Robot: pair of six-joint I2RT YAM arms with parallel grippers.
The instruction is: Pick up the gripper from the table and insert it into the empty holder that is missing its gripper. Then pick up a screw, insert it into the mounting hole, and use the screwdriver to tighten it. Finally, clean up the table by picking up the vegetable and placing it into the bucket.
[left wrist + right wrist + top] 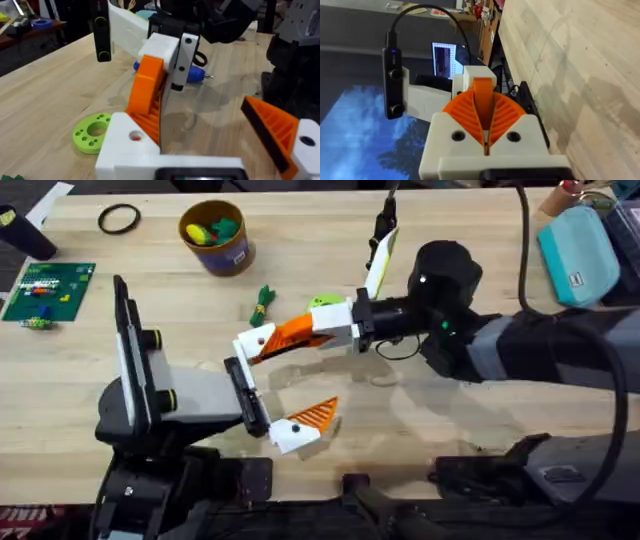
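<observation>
My left gripper is open wide. One jaw ends in the bare white holder with its dark mounting hole; the other carries a hatched orange tip. My right gripper reaches in from the right, shut on the orange gripper, whose lower end lies against the holder. The blue screwdriver lies on the table behind it. The dark-green vegetable lies near the bucket, which holds yellow and green pieces.
A lime-green disc lies under the right gripper's side. A black ring and a green board sit at the far left, a teal case at the far right. A cable trails from the right arm.
</observation>
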